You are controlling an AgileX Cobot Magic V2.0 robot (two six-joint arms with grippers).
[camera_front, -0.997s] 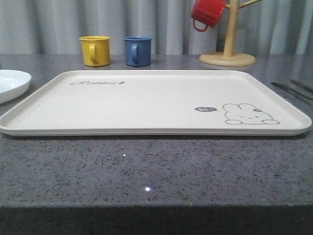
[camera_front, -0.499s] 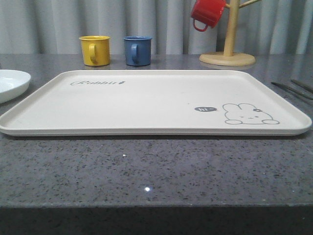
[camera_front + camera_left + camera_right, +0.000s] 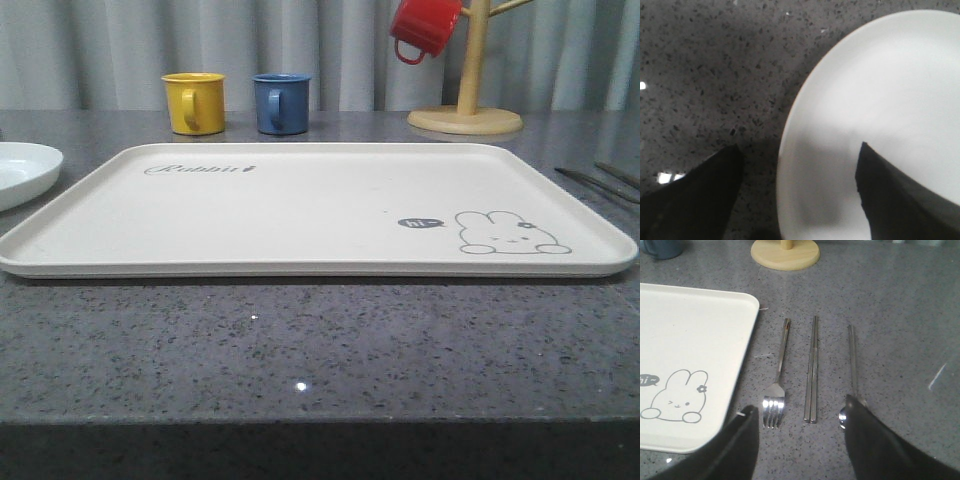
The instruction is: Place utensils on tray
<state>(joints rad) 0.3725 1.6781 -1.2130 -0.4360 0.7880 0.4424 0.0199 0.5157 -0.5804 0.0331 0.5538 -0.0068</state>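
Shiny metal fork (image 3: 776, 378), matt tray (image 3: 300, 205), speckled stone table (image 3: 300, 350)

large cream rectangular tray with low raised rim (image 3: 300, 215) | cursive grey script "Rabbit" is printed near its far left corner | "hi~" is read in a small dark speech bubble just left of the grey rabbit line drawing (image 3: 512, 233)

Trays: one (image 3: 300, 205), cream, centre of the table
Plates: one (image 3: 20, 172), white, at 9 o'clock from the tray
Mugs: three, yellow (image 3: 194, 102) and blue (image 3: 281, 103) at 12 o'clock from the tray, red (image 3: 424, 27) on the stand
Stands: one (image 3: 466, 110), wooden, at 1 o'clock
Forks: one (image 3: 778, 375)
Chopsticks: one pair (image 3: 813, 369)
Spoons: one (image 3: 853, 367)
Grippers: two, left (image 3: 795, 190), right (image 3: 802, 440)
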